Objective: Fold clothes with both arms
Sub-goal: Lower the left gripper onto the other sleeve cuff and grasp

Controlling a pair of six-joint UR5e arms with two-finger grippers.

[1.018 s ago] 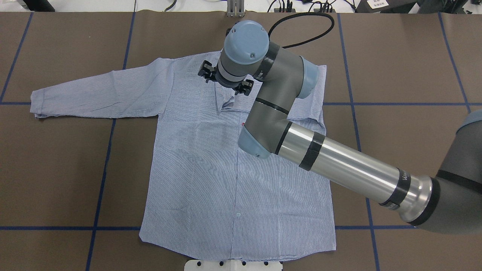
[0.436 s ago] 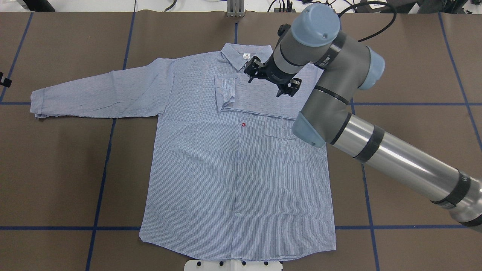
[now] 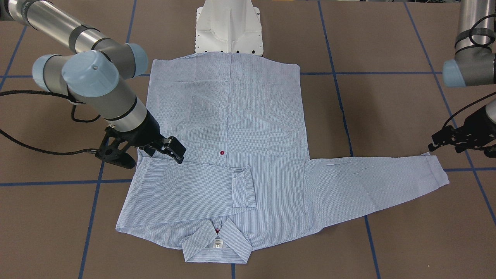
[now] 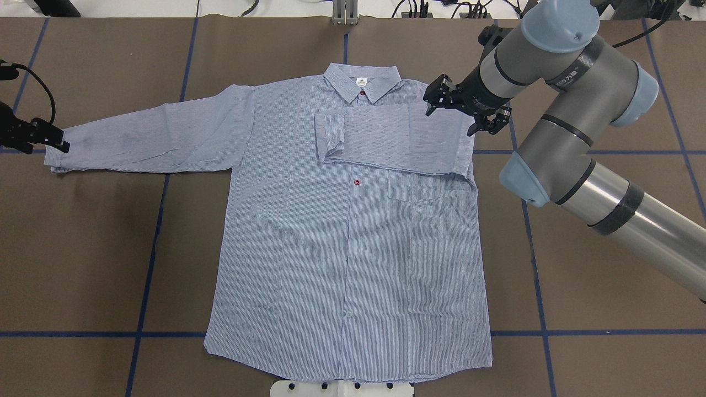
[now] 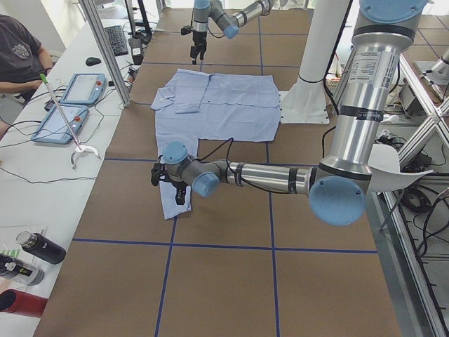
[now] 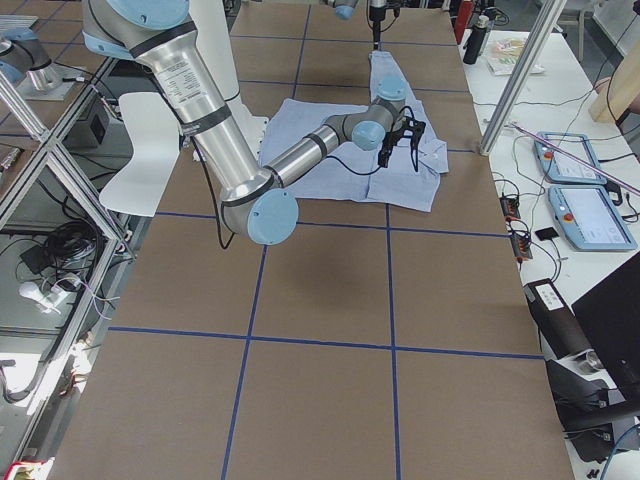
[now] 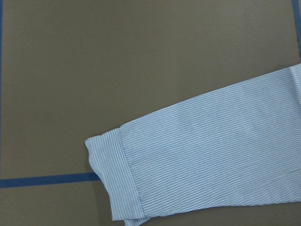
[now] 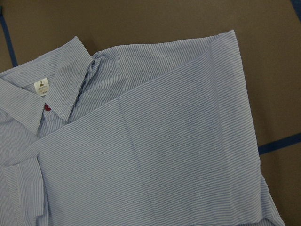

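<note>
- Brown tabletop (image 4: 606, 66); striped shirt (image 4: 347, 248) lying flat, one sleeve (image 4: 397, 138) folded across the chest.
- Right pincer (image 4: 465, 108) spread wide and empty, at the shirt's two o'clock.
- Left pincer (image 4: 33, 135) by the nine o'clock cuff (image 4: 55, 157); spread nearly wide.

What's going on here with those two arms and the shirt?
A two-armed robot is folding a shirt that lies flat, front up, on the table. One sleeve already lies folded across the chest. The right gripper hangs open over its outer end, holding nothing. The other sleeve stretches straight out, and the left gripper hovers by its cuff without gripping it. The body isn't folded yet.
</note>
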